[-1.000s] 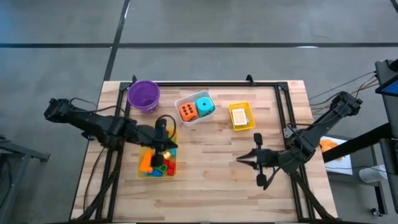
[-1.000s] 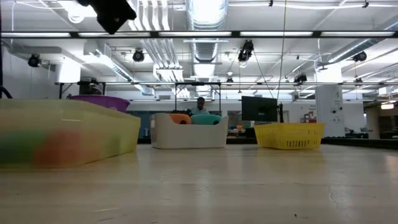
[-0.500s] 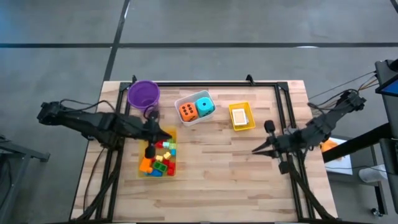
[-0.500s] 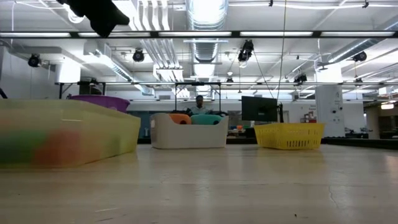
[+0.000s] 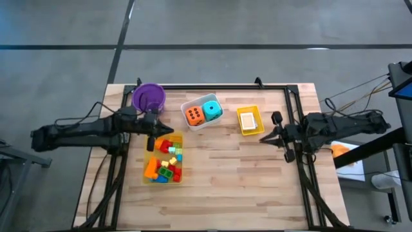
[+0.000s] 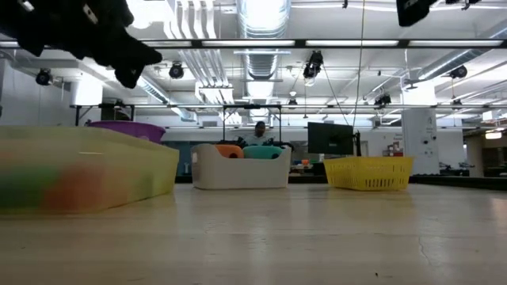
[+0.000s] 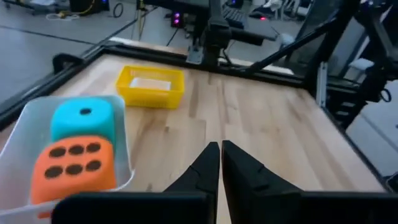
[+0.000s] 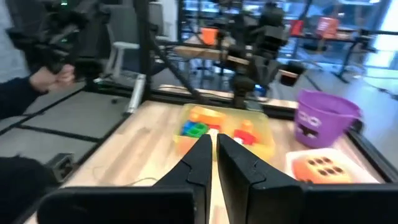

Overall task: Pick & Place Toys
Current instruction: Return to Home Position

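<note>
Two tools: you have both raised above the surface [image 5: 232, 174], and neither holds anything.
Left tool [image 7: 221, 146]: clenched, its fingers pressed almost together. It hangs over the far left corner of the light yellow bin [image 5: 161, 182], just on the near side of the purple bowl [image 5: 149, 98], and it points right.
Right tool [image 8: 214, 137]: clenched as well, with only a thin slit between the fingers. It hangs at the right side of the surface, just right of the yellow tray [image 7: 149, 96], and it points left.
Blocks [image 5: 166, 164]: red, yellow, green, blue and orange pieces lie heaped in the light yellow bin, left of the surface's middle.
Dice: the orange die [image 7: 74, 165] and the teal die [image 7: 84, 118] sit touching, side by side, in the white tray [image 5: 196, 101] at the far middle. The orange one is on the left.
Card [image 5: 248, 120]: it lies flat in the yellow tray, to the right of the white tray.
Beyond the surface: your right wrist view catches a person's hand [image 8: 46, 78] past the edge.
</note>
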Available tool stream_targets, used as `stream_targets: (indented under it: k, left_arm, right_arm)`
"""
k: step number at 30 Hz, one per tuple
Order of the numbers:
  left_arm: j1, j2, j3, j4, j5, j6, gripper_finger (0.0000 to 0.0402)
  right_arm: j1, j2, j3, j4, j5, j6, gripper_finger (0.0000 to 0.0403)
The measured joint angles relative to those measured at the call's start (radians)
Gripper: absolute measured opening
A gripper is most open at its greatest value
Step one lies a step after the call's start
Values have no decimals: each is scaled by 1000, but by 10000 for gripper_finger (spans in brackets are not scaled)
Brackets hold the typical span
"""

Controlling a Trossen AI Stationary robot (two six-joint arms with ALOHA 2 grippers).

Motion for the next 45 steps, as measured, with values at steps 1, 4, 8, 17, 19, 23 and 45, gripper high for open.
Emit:
stream_targets:
  k: [1,4,8,17,19,23,45]
  left_arm:
    - [12,-4,-15,7,13,-1,20]
    - [14,-16,-59,28,39,23,20]
    - [14,-34,-131,97,48,8,20]
    - [7,-53,-364,530,121,-22,20]
    - [8,-51,-388,547,119,-45,20]
    - [8,-51,-386,483,121,-54,20]
    - [5,-445,-388,187,67,-61,19]
  right_arm:
    - [-17,-12,-17,9,-4,1,23]
    - [-36,-45,-68,46,-46,11,23]
    - [-37,-110,-146,87,-40,52,23]
    - [-37,-293,-370,235,2,101,23]
    - [-37,-331,-413,260,1,101,23]
    - [-39,-401,-456,259,6,95,23]
    - [-39,-539,-550,217,-33,101,23]
